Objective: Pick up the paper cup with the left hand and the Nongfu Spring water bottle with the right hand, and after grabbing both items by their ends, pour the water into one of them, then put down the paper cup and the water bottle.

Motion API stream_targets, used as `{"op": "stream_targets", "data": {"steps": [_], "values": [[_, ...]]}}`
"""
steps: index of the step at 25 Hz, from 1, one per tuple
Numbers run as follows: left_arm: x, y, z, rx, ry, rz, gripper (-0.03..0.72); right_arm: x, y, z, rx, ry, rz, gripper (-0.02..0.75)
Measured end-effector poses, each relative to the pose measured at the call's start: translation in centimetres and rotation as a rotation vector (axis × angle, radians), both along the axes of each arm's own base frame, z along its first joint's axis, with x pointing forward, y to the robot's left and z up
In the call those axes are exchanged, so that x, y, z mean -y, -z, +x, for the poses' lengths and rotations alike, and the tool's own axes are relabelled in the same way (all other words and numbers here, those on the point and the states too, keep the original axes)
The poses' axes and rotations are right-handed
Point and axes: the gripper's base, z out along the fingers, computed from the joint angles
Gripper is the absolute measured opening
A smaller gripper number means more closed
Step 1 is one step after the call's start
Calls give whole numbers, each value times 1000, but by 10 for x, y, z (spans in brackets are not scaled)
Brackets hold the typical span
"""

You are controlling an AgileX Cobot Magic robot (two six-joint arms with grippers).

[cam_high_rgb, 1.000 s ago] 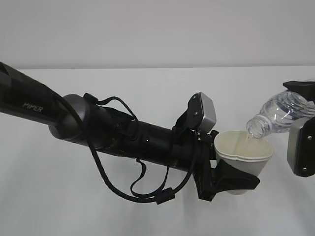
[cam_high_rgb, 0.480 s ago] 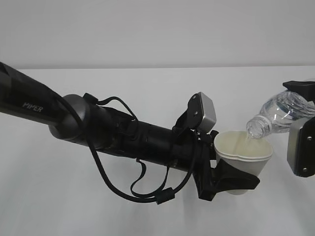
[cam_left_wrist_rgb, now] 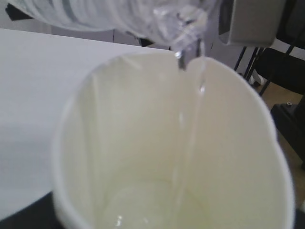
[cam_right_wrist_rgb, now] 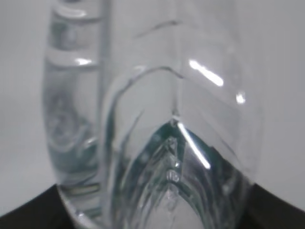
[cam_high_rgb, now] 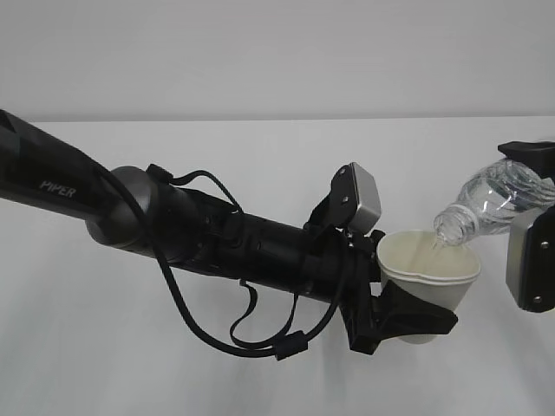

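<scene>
Pouring pose, both arms raised.
We see the left hand [cam_high_rgb: 408,319] gripping the paper cup [cam_high_rgb: 429,279]; the right hand [cam_high_rgb: 531,251] clasps the tilted Nongfu Spring water bottle [cam_high_rgb: 490,206].

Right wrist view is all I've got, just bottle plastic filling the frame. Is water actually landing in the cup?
Observer: Yes. The left wrist view shows a thin stream from the bottle mouth running down inside the paper cup.
Operator: Any water collected?
Observer: A shallow pool sits at the cup bottom.
Operator: Where's the mouth relative to the rim?
Observer: In the exterior view the neck tilts down over the cup's right rim, above the opening.
Operator: Cup grip okay?
Observer: The left end effector clamps the cup low on its wall; the rim looks squeezed out of round.
</scene>
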Motion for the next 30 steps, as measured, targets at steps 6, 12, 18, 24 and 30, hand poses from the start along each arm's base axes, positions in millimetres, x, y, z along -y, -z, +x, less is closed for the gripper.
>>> {"op": "stream_targets", "data": {"steps": [6, 12, 18, 24, 30], "values": [[0, 0, 0, 2, 3, 2, 435, 0, 0, 0, 1, -1, -1, 447], [0, 0, 0, 2, 4, 3, 435, 0, 0, 0, 1, -1, -2, 447], [0, 0, 0, 2, 4, 3, 435, 0, 0, 0, 3, -2, -3, 447], [0, 0, 0, 2, 4, 3, 435, 0, 0, 0, 3, -2, -3, 447], [0, 0, 0, 2, 4, 3, 435, 0, 0, 0, 3, -2, -3, 447]]}}
